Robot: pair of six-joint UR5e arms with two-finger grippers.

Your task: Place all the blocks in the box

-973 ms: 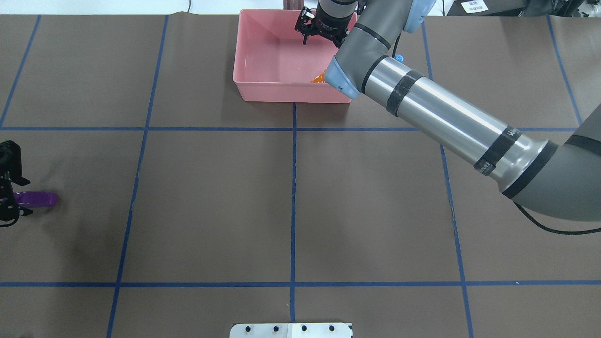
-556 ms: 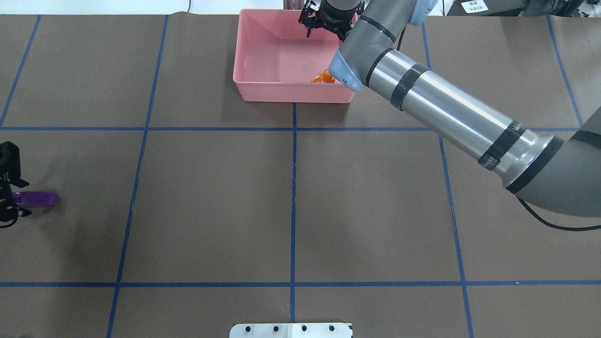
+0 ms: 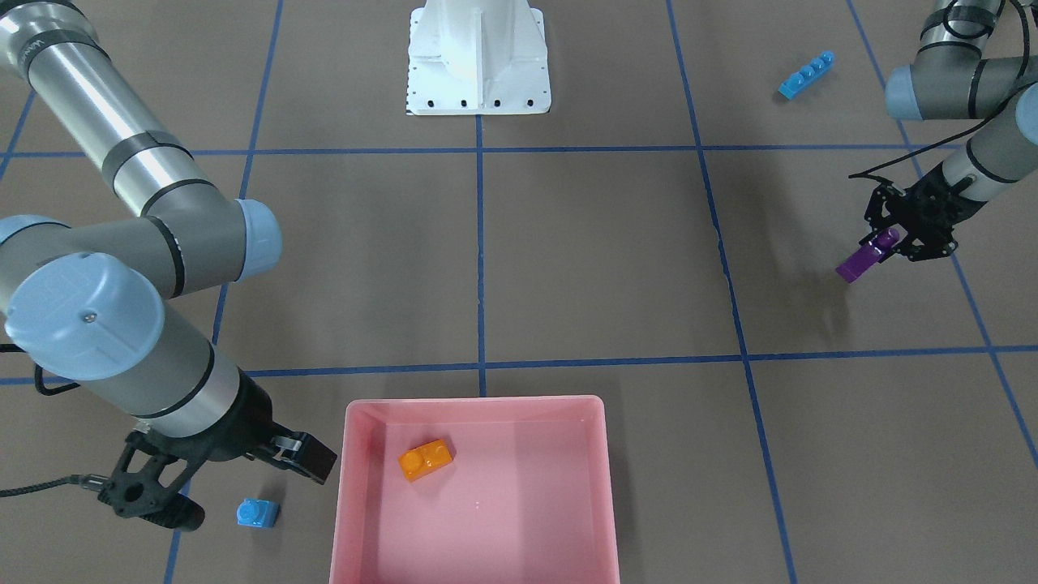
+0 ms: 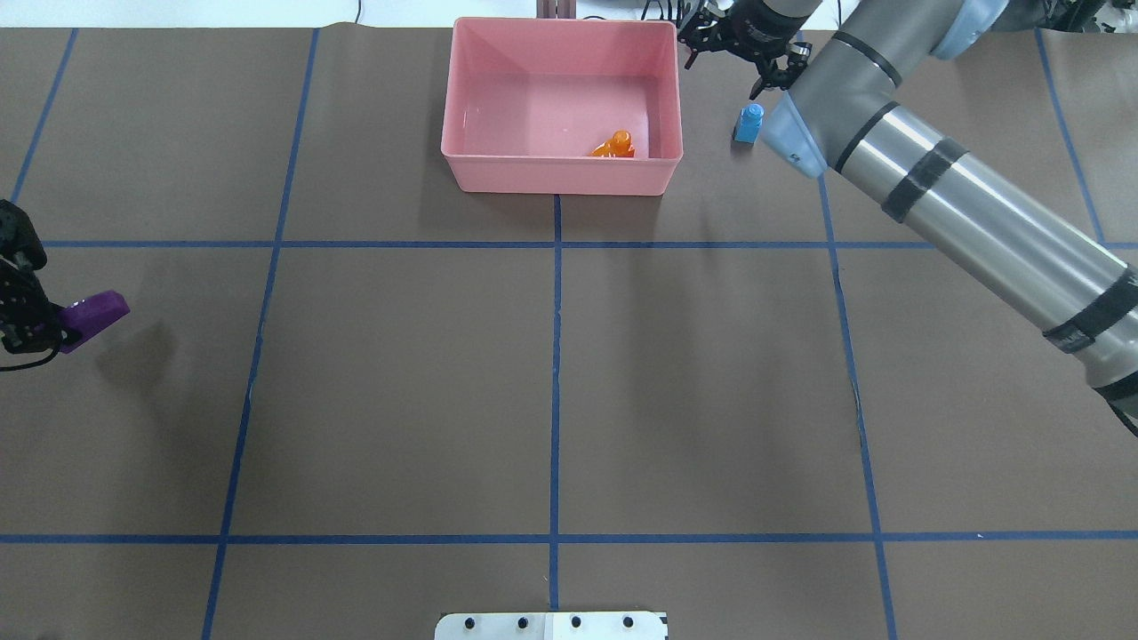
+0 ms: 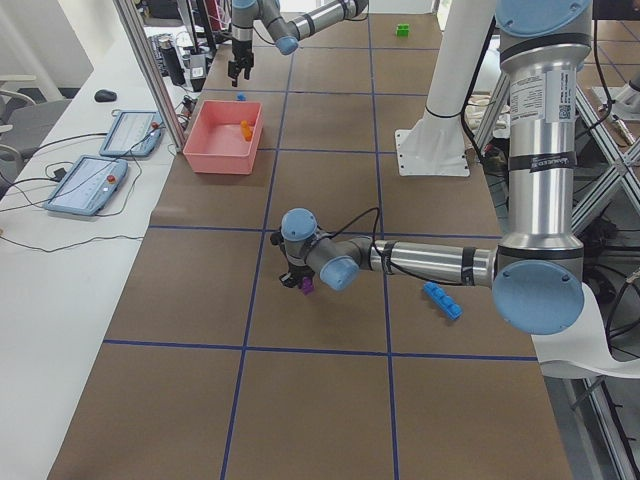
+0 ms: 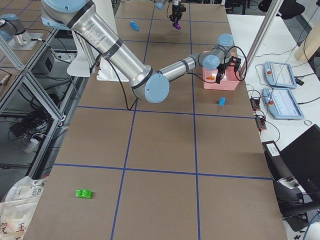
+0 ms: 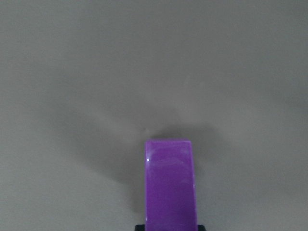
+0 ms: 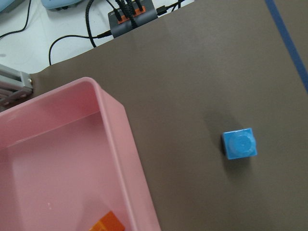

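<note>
My left gripper (image 4: 31, 322) is shut on the long purple brick (image 4: 93, 313) and holds it above the table at the far left; the brick also shows in the front view (image 3: 864, 258) and the left wrist view (image 7: 171, 185). My right gripper (image 4: 742, 53) is open and empty, just right of the pink box (image 4: 560, 173), above the tiny blue brick (image 4: 749, 123). The orange brick (image 3: 426, 460) lies inside the box (image 3: 349, 487). The right wrist view shows the tiny blue brick (image 8: 239, 144) on the table beside the box wall (image 8: 130, 159).
The long blue four-stud brick (image 3: 806, 75) lies on the table near my left arm's side. The green brick (image 6: 83, 193) lies far off on my right side. The white base plate (image 3: 478, 89) stands at the near middle edge.
My right gripper has moved from over the box to the right, out over the tiny blue brick. My left gripper has lifted the purple brick off the table.
</note>
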